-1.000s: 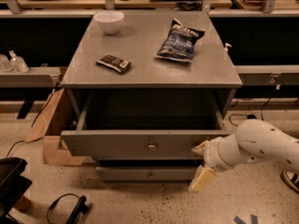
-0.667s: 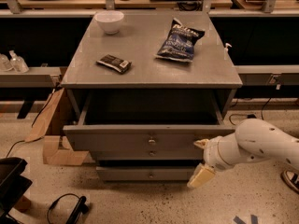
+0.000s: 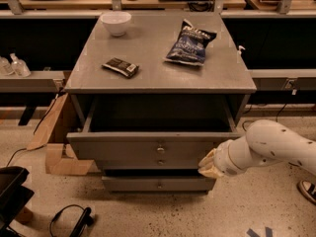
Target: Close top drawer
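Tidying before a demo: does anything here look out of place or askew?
The top drawer stands pulled far out of the cabinet, with the gripper at the right end of its front. Loose cardboard leans on the floor by the cabinet's left side.

The arm (image 3: 276, 144) is a rounded white shell; small dark specks dot it, perhaps screws. The cream gripper (image 3: 209, 165) caps its end, low right of centre.

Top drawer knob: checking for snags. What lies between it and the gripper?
Camera view: only bare grey front panel of the top drawer lies between its knob and the gripper at the panel's right end.
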`<action>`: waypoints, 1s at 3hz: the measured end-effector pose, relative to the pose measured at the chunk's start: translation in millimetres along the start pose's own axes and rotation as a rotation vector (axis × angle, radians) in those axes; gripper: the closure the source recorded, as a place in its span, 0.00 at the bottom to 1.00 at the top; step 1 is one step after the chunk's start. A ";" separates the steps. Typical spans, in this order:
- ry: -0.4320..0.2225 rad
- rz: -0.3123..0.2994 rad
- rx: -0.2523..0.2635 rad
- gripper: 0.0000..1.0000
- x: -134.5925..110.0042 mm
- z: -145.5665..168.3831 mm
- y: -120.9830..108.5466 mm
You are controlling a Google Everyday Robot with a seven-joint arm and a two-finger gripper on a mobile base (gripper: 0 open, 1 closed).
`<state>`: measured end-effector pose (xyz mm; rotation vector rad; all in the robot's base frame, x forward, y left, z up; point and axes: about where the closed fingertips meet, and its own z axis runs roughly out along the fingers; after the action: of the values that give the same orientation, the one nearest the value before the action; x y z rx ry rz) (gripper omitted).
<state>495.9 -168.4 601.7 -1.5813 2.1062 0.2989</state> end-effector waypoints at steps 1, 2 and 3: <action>-0.022 -0.001 -0.015 0.92 4.6 4.2 -28.1; -0.040 0.000 -0.009 1.00 4.8 5.9 -52.1; -0.062 0.010 0.000 1.00 2.5 18.3 -95.6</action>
<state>590.3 -191.5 595.6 -1.5416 2.0673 0.3467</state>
